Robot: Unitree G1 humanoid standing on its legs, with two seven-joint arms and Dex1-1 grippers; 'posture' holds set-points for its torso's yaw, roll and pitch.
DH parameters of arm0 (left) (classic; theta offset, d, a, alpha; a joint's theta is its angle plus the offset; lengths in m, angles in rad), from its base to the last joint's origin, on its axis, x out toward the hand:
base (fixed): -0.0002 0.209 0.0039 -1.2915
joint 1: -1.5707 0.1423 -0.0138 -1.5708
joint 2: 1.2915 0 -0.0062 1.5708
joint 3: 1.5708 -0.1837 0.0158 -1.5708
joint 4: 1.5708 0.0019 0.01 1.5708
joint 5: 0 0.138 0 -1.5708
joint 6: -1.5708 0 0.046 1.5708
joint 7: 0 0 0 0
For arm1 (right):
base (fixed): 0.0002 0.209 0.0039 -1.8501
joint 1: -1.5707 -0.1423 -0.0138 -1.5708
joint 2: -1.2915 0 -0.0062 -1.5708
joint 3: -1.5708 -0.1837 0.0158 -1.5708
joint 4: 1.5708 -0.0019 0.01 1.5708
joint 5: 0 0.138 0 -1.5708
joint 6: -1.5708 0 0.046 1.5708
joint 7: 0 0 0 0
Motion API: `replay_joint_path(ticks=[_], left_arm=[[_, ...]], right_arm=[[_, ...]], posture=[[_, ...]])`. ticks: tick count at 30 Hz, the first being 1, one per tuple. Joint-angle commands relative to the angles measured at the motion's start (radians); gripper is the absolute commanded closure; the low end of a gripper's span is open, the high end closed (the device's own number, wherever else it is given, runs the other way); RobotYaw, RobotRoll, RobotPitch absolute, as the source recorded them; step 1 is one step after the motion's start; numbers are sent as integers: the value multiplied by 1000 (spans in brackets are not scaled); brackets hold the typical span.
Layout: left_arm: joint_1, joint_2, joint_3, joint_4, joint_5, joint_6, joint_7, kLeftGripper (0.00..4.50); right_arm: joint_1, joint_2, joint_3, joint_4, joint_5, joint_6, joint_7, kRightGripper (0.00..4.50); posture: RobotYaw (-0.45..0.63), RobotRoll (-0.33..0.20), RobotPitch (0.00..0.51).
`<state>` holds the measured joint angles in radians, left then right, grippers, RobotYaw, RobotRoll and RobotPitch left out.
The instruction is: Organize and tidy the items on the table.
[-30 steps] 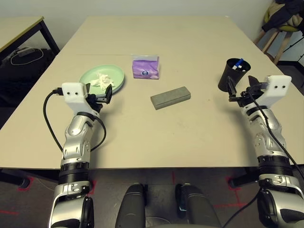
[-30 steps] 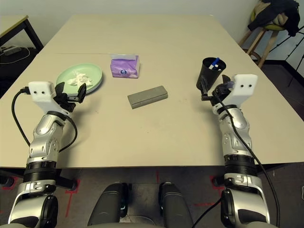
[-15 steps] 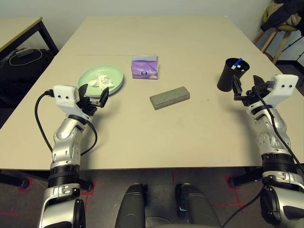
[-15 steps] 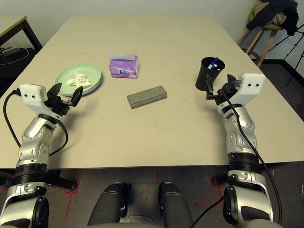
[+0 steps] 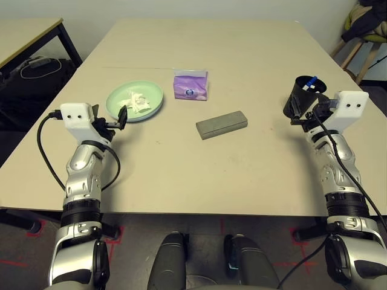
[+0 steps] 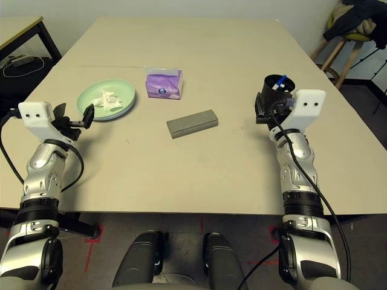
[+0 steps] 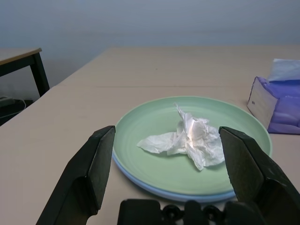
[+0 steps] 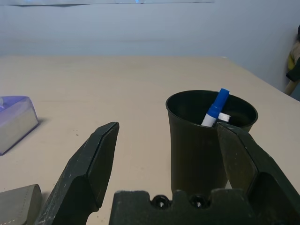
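On the left of the table (image 5: 242,175) a green plate (image 5: 151,96) rests on a pale blue one, with crumpled white tissue (image 5: 133,101) on it. My left gripper (image 5: 115,121) hovers open just short of the plate's near rim (image 7: 140,123), facing the tissue (image 7: 187,140). A purple tissue pack (image 5: 190,85) stands behind the grey glasses case (image 5: 221,124) at mid-table. At the right, a black cup (image 5: 300,93) holds a blue-white pen (image 5: 310,83). My right gripper (image 5: 304,110) is open close in front of the cup (image 8: 197,140), touching nothing.
A smaller black-legged table (image 5: 30,33) stands at the far left, with a dark bag and cables (image 5: 30,69) on the floor beside it. A stool with dark clothing (image 5: 369,21) is at the far right. A faint seam crosses the tabletop behind the plates.
The view has shifted slightly. My left gripper has moved left along the plate's near side. My right gripper has come closer to the black cup. Both stay open.
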<state>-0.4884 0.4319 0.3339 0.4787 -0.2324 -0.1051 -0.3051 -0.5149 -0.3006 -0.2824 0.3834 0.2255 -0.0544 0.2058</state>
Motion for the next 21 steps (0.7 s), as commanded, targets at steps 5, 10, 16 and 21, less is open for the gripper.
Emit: replay_joint_path(ticks=[5,10,16,21], left_arm=[[15,12,0,15,-4,-19,-23,0],[12,23,2,14,-6,-14,-36,0],[0,34,3,22,-10,-9,-48,0],[1,38,5,16,-13,-6,-53,0]], right_arm=[[13,21,12,-10,-14,-17,-16,21],[28,32,11,-18,-33,-16,-45,21],[20,33,16,11,-63,1,-94,21],[6,33,21,35,-61,2,-96,21]], posture=[[193,0,120],[206,0,119],[212,0,118],[223,0,122]])
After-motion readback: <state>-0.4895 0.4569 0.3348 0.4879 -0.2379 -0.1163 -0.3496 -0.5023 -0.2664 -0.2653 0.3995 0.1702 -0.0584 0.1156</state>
